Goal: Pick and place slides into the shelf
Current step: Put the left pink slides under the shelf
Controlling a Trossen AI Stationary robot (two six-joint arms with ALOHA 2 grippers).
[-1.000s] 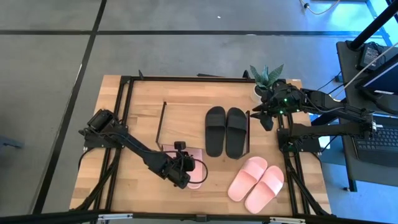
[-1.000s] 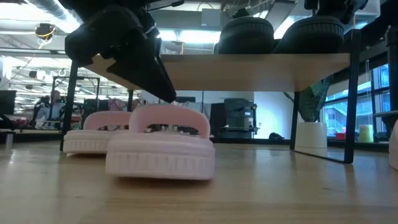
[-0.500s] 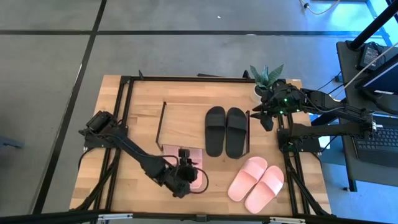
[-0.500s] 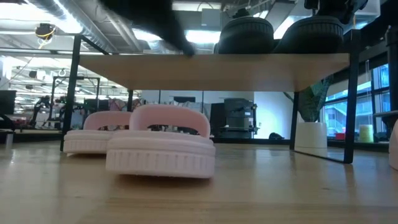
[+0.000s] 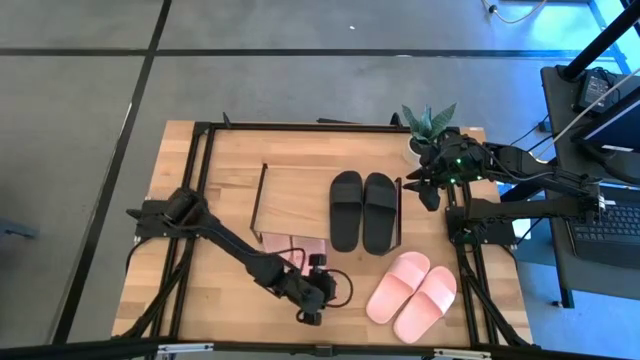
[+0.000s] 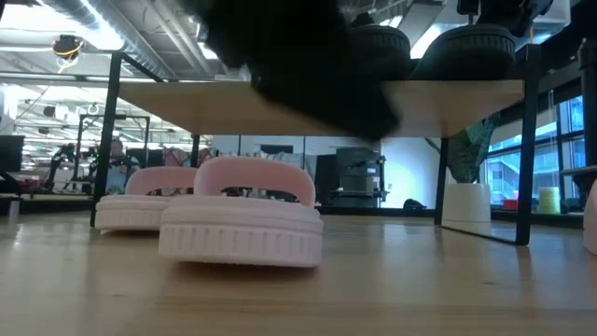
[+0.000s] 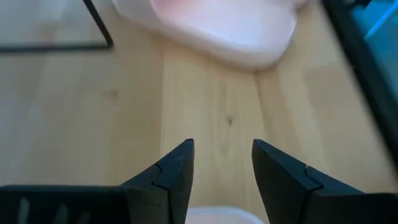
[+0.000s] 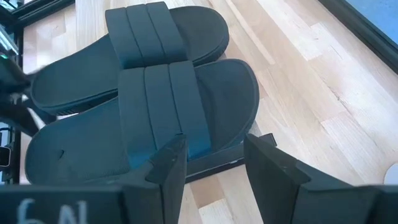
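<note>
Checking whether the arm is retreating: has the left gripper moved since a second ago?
Yes. In the high view the left gripper has shifted toward the table's front-right, away from the shelf, toward the pink pair.

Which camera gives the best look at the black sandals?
The right wrist view: the black slides fill it, straps clear. The high view shows them small on the shelf; the low view only their fronts; the left wrist view nothing.

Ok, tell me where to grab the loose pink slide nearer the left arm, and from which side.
Take the pink slide by its wide strap, coming straight down from above. It lies flat, sole down, close beside its partner, so its sides are crowded. The raised strap is the part the open left end effector could most likely pinch.
</note>
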